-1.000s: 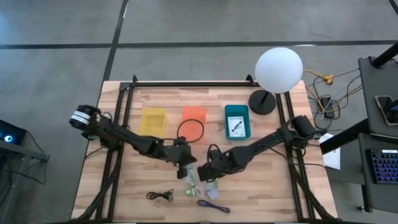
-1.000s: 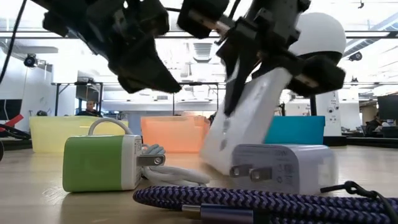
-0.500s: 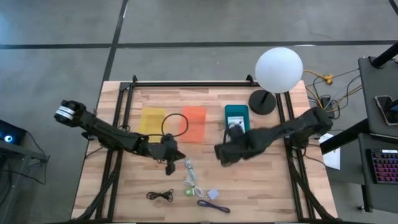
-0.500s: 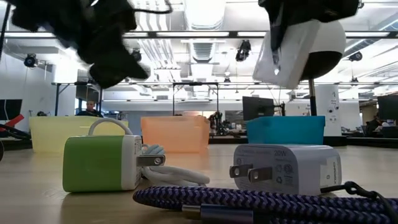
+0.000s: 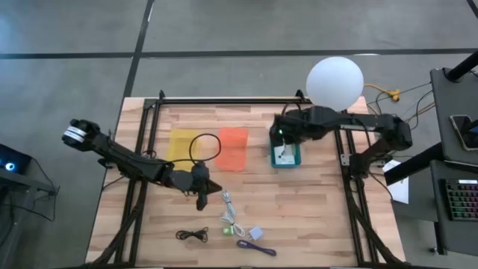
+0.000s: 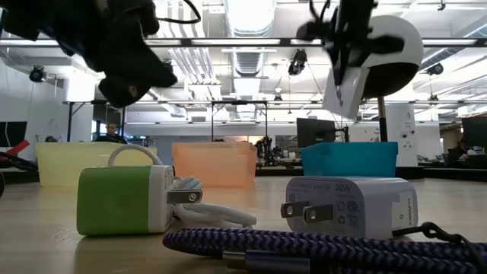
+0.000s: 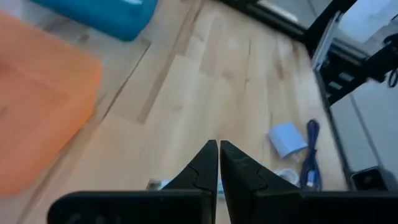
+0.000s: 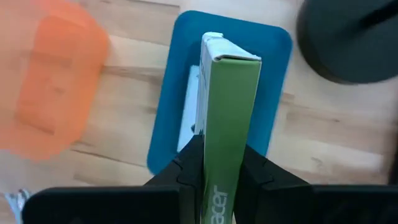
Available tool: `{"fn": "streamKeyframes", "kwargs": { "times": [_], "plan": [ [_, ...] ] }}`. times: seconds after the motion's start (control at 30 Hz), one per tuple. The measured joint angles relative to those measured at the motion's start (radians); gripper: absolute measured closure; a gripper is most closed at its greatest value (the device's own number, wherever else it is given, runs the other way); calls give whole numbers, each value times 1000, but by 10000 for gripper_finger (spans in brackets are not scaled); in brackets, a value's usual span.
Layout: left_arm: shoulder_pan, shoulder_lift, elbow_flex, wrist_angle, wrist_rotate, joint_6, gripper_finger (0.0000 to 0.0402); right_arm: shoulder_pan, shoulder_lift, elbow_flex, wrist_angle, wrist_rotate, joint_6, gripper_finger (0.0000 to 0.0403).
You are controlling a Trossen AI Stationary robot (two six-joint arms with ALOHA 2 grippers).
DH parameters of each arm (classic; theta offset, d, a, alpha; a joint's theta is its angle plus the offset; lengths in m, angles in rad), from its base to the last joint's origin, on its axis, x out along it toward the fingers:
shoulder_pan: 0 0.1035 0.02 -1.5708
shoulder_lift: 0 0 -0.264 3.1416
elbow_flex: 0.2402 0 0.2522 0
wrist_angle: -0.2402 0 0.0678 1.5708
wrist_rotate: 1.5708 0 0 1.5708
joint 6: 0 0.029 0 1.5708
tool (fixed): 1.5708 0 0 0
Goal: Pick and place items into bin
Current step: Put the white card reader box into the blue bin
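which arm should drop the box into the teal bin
Right. Its end effector grips the box above the teal bin; the left end effector is shut, empty, near the cords.

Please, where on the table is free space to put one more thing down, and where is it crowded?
Free: the bare wood right of the teal bin, and the left front corner near the black cord. Crowded: the front middle, with the green charger, white charger and purple cord.

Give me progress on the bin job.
Done: one white item lies in the teal bin. In hand: right gripper holds a green-and-white box above that bin. Left: green charger, white charger, purple cord, black cord. Left gripper shut, empty.
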Motion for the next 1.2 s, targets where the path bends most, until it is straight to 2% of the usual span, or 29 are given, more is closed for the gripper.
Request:
{"fn": "streamKeyframes", "kwargs": {
  "times": [0.27, 0.53, 0.73, 1.03, 1.2],
  "plan": [
    [-11, -23, 1, 43, -1, 7, 400, -104, 33, -180, 250, -125, -110, 363],
    [-16, -27, -4, 42, -8, 8, 400, -155, 39, -338, 458, -209, -96, 362],
    [-16, -25, -5, 42, -34, 8, 400, -178, 37, -386, 597, -251, -89, 362],
    [-16, -24, -6, 31, -45, 8, 400, -186, 37, -387, 551, -252, -69, 361],
    [-16, -24, -6, 29, -45, 8, 400, -185, 38, -326, 424, -195, -123, 328]
  ]
}}
